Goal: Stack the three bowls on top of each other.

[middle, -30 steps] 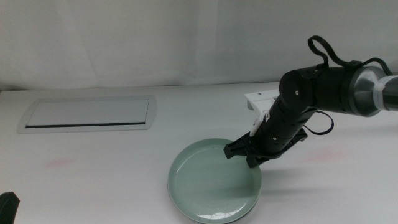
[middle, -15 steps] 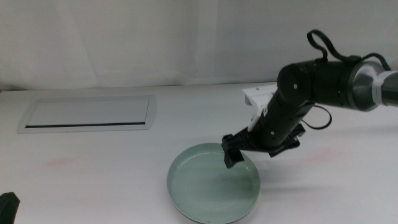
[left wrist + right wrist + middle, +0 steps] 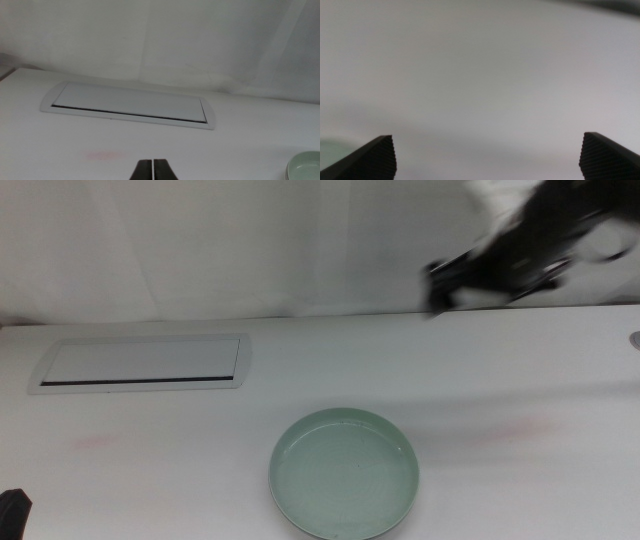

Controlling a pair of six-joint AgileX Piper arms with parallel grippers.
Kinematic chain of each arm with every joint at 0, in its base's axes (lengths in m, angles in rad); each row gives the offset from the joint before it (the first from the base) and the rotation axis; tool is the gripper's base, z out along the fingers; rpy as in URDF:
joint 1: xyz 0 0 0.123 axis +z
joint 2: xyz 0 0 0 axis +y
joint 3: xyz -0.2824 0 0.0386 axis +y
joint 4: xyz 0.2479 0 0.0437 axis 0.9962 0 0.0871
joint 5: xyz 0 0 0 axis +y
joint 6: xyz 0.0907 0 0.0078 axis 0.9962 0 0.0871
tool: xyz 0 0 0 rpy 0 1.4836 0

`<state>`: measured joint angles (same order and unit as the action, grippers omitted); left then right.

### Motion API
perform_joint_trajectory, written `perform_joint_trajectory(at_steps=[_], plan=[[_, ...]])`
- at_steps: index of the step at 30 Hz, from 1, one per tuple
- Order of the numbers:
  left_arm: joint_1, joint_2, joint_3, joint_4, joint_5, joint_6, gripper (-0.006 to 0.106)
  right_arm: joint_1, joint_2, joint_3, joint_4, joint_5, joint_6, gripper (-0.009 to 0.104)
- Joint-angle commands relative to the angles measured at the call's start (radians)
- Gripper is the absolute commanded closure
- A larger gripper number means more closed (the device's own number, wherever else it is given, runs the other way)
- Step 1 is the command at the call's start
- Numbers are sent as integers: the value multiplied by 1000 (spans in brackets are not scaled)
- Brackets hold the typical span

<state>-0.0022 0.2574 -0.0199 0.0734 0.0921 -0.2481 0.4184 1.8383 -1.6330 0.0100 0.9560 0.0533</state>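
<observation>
A pale green bowl (image 3: 344, 473) sits on the white table (image 3: 150, 470) near its front edge, right of centre. Any bowls beneath it are hidden. The right gripper (image 3: 455, 280), blurred, hangs high over the table's back right, jaws spread wide and empty. The left gripper (image 3: 153, 170) waits at the front left corner, jaws pressed together.

The right gripper (image 3: 440, 285) is a dark motion-blurred smear at the far right, its arm cut by the picture's edge, while only the pale green bowl (image 3: 345, 472) shows clearly, the other two perhaps hidden beneath it.
</observation>
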Motion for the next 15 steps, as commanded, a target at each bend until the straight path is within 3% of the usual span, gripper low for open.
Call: perform_joint_trajectory(at_steps=[1,4,7,9,13,15], plan=[[2,-4,-6,-4,-7,-8,104,-86,-51,-17,-72,27,-8,-8],[2,-4,-6,-4,-7,-8,104,-206,-115,5,-83,11,-25,-5],[2,-4,-6,-4,-7,-8,104,-288,-191,68,-78,-36,-65,7],[2,-4,-6,-4,-7,-8,104,-315,-257,133,-78,-88,-84,26],[2,-4,-6,-4,-7,-6,104,-328,-418,332,-78,-228,-79,91],[2,-4,-6,-4,-7,-6,104,-328,-506,425,-78,-299,-53,98]])
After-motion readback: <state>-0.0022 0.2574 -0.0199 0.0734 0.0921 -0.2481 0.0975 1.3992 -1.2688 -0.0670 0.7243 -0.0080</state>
